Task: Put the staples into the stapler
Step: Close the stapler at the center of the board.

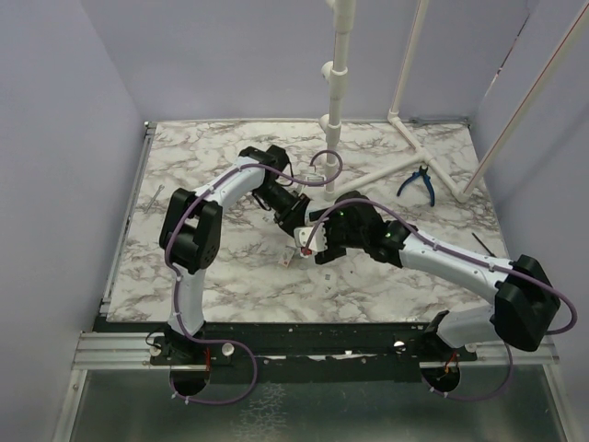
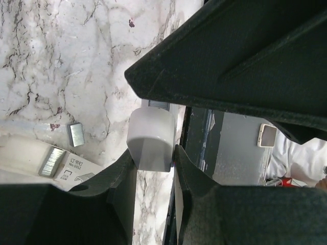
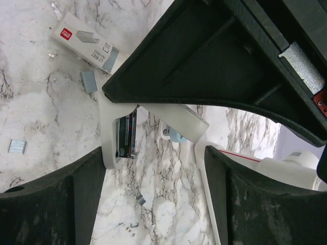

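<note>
A: Pose of the left arm (image 1: 198,226)?
B: Climbs from its base at the near edge, folds at a raised elbow, then reaches right toward the middle of the table (image 1: 230,276), wrist tipped down.
A: And of the right arm (image 1: 442,253)?
B: Stretches low and leftward across the table, wrist close up against the left one.
A: State of the left jaws?
B: Pinched tight on the white butt end of the stapler (image 2: 150,135).
A: Right jaws?
B: Spread wide to either side of the stapler, clamping nothing.
A: Stapler itself?
B: Hinged open between the two wrists, white top swung away from the base, magazine channel exposed, light blue part just behind.
A: Staples (image 3: 88,81)?
B: Short silvery strip, flat on the table just beside the staple box (image 3: 84,41); another strip further off. Cannot tell whether any sits in the channel.
A: Anything else?
B: Blue-handled pliers (image 1: 417,184), well apart, toward the far right.
</note>
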Action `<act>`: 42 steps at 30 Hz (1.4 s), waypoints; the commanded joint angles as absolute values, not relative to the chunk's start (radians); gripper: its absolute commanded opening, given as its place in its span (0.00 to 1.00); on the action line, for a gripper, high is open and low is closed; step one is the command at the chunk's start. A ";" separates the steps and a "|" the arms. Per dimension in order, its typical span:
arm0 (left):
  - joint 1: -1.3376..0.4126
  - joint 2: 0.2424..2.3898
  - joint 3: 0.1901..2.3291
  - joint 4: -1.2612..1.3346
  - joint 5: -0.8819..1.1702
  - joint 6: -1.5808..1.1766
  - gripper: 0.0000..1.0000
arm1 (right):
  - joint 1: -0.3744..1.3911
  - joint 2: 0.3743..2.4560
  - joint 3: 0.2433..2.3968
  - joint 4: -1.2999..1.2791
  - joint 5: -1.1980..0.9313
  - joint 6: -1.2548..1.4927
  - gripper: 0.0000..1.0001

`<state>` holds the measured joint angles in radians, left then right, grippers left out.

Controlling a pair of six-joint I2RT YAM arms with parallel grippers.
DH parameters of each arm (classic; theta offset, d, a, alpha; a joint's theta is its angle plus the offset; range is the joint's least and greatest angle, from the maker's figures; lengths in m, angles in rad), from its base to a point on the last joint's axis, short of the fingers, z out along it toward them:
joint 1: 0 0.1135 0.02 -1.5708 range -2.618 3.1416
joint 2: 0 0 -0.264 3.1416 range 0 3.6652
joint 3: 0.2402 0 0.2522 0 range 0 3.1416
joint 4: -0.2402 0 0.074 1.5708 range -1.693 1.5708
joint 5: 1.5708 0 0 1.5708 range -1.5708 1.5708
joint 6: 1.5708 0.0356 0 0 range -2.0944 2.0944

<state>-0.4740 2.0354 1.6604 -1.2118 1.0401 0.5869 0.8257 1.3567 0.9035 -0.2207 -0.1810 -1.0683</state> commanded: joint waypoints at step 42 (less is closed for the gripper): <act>-0.561 2.158 1.705 -1.353 1.026 0.689 0.00 | 0.920 1.422 0.735 0.137 0.152 -1.212 0.86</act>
